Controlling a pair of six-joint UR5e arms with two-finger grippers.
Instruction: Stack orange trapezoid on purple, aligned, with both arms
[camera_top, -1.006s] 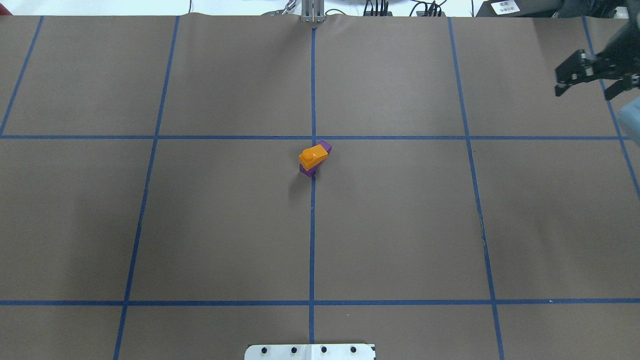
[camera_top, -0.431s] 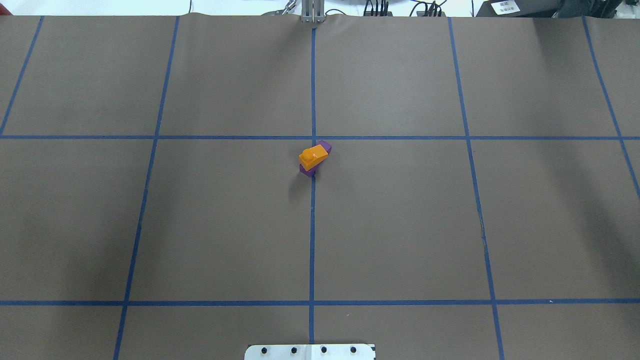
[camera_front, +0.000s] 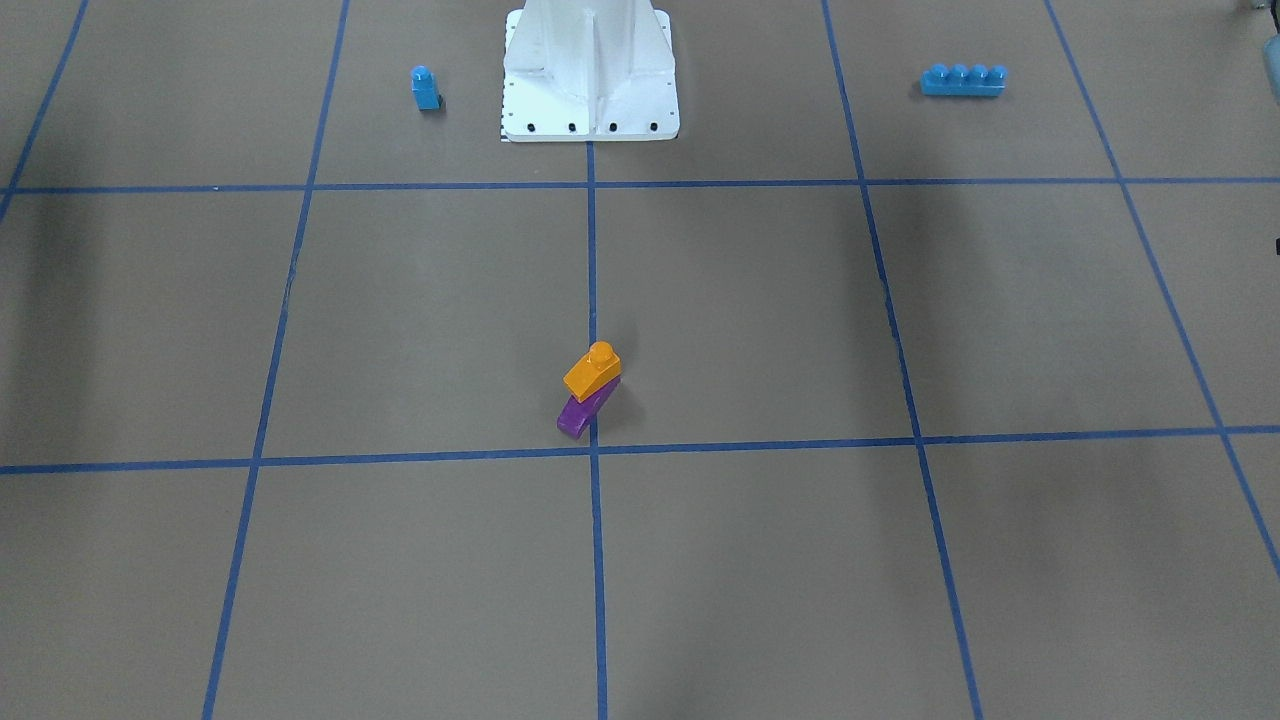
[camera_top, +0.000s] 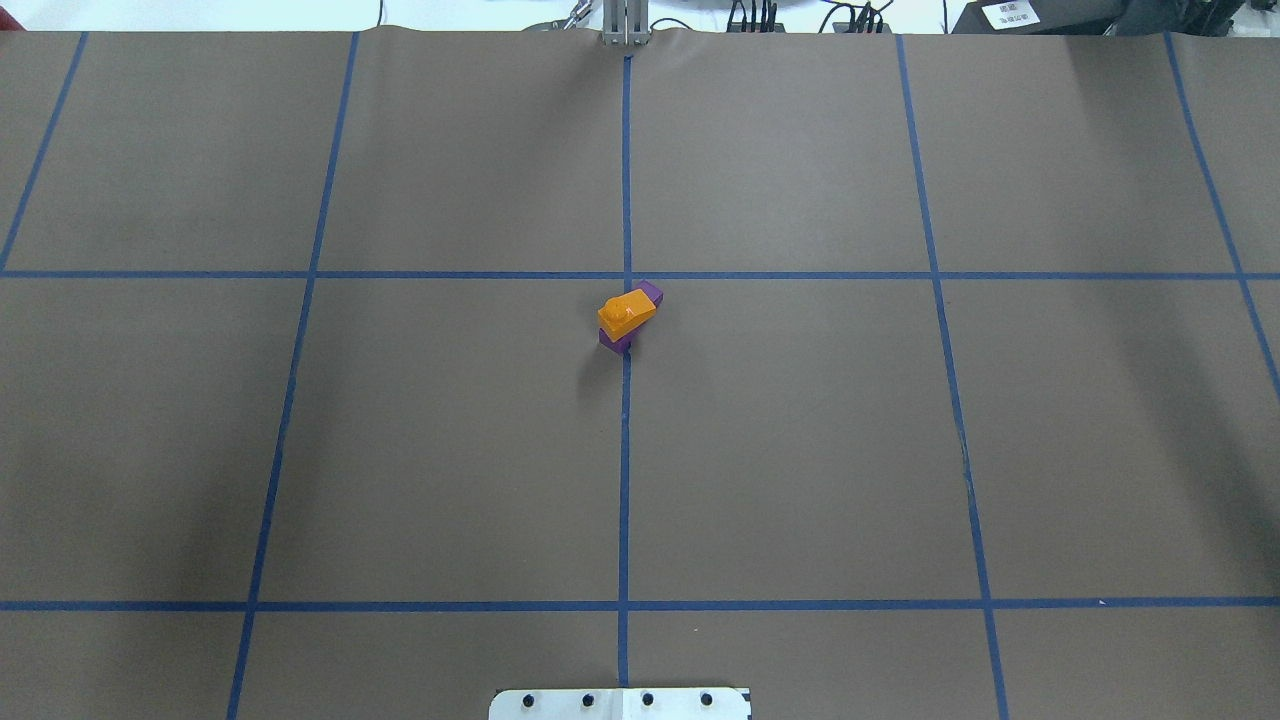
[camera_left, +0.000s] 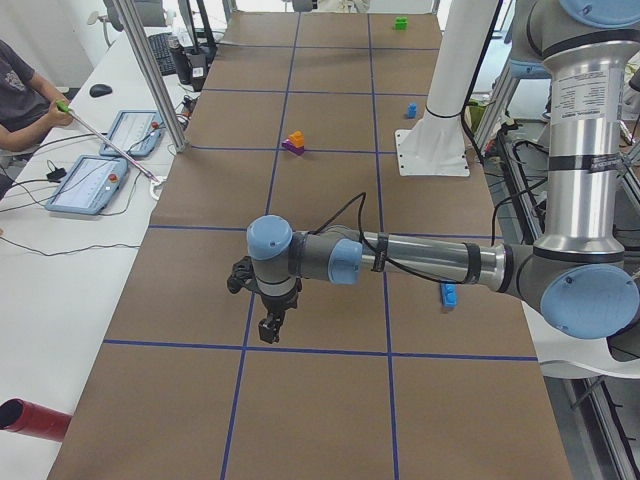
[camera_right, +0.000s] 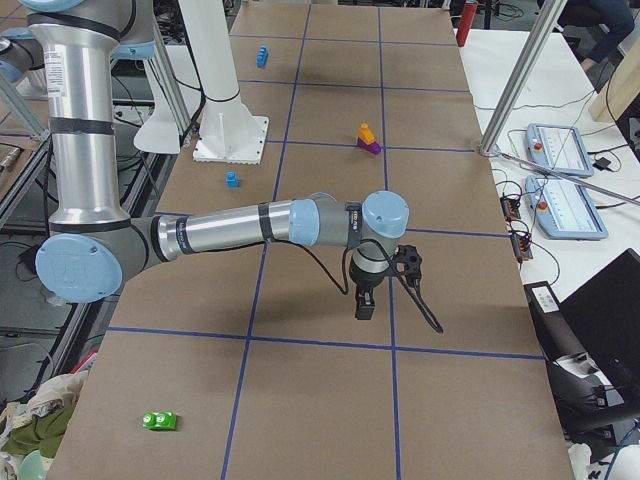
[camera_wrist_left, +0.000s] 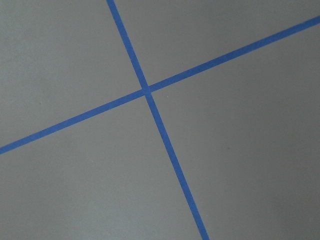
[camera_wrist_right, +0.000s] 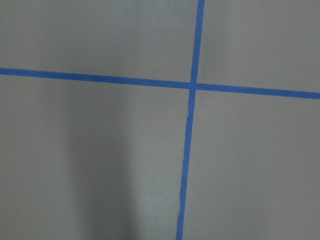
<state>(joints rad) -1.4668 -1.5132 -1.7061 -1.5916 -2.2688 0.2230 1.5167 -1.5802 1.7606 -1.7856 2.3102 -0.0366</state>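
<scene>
The orange trapezoid (camera_top: 627, 311) sits on top of the purple brick (camera_top: 651, 293) near the table's middle, on the centre tape line. In the front-facing view the orange trapezoid (camera_front: 592, 372) covers the purple brick's (camera_front: 578, 414) far part, and the purple end sticks out toward the camera. No gripper touches the stack. My left gripper (camera_left: 270, 326) hangs over a tape line far from the stack, seen only in the left side view. My right gripper (camera_right: 365, 303) hangs likewise, seen only in the right side view. I cannot tell if either is open or shut.
A small blue single-stud brick (camera_front: 425, 87) and a long blue four-stud brick (camera_front: 963, 79) lie on either side of the white robot base (camera_front: 590, 70). A green brick (camera_right: 160, 421) lies near the table's right end. Operator tablets (camera_left: 88, 183) sit beside the table.
The right gripper, at the overhead view's upper right edge a second ago, has left that view. The orange-on-purple stack has not moved.
</scene>
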